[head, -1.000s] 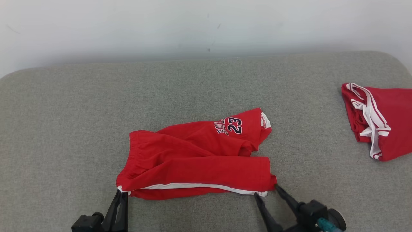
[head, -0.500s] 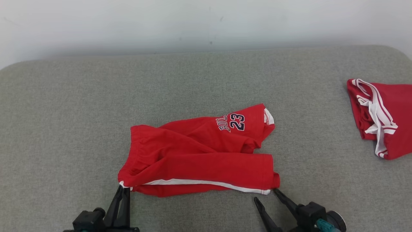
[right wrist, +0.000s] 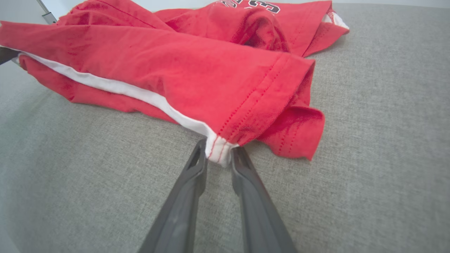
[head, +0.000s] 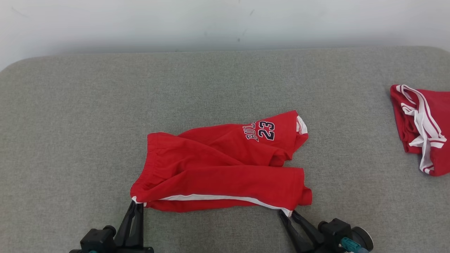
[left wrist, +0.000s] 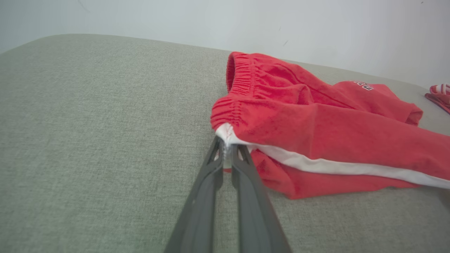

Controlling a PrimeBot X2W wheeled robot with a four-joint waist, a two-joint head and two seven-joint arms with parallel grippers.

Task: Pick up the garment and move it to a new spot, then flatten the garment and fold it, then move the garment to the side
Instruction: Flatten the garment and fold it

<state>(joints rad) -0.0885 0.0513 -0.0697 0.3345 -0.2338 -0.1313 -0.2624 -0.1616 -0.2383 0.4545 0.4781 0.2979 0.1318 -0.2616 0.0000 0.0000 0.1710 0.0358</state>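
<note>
The garment (head: 225, 165) is a pair of red shorts with a white side stripe and a "23" print, lying rumpled on the grey table (head: 70, 123). My left gripper (head: 137, 204) is shut on the waistband corner at the stripe's left end, seen close in the left wrist view (left wrist: 227, 146), where the shorts (left wrist: 316, 119) stretch away to the right. My right gripper (head: 289, 213) is closing on the white hem corner at the leg's near right end. In the right wrist view the fingers (right wrist: 218, 154) stand on either side of that white tab, with the red leg (right wrist: 175, 63) above it.
A second red garment with white trim (head: 422, 126) lies folded at the table's right edge, also at the far right of the left wrist view (left wrist: 439, 93). A pale wall (head: 211, 21) runs behind the table's rounded far edge.
My right gripper's fingers went from wide open beside the hem to partly closed around its white corner. The head camera shifted a little. The left gripper kept its hold.
</note>
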